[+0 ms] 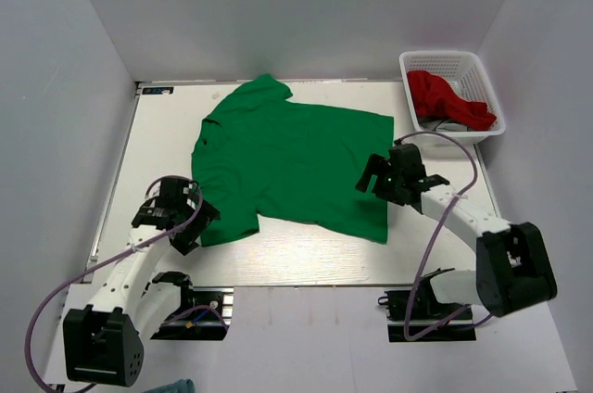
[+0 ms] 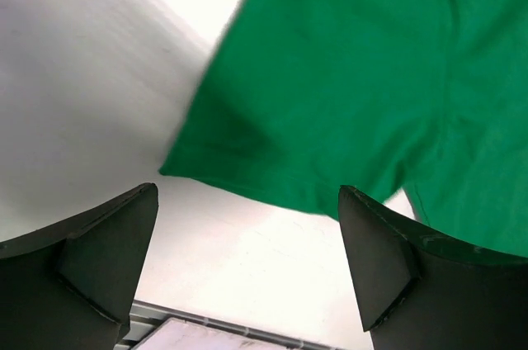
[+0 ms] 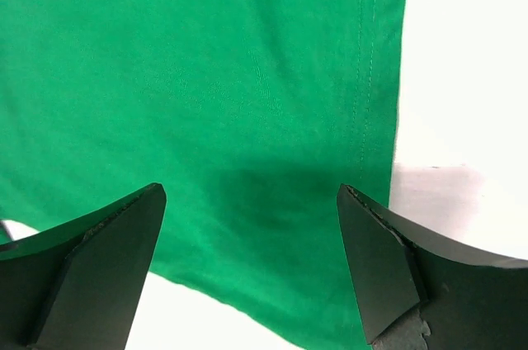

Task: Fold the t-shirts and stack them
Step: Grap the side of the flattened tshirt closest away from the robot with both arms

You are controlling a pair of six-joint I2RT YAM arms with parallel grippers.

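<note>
The green t-shirt lies spread flat in the middle of the white table, collar toward the left. A red t-shirt sits crumpled in the basket at the back right. My left gripper hovers open at the shirt's near-left corner; in the left wrist view the gripper has bare table between its fingers and the green t-shirt just ahead. My right gripper stands open above the shirt's right part. The right wrist view shows that gripper over green t-shirt fabric near a stitched hem, holding nothing.
A white slatted basket stands on the table's back right corner. White walls close in the back and both sides. The arm bases and their cables occupy the near edge. A teal scrap shows at the bottom edge.
</note>
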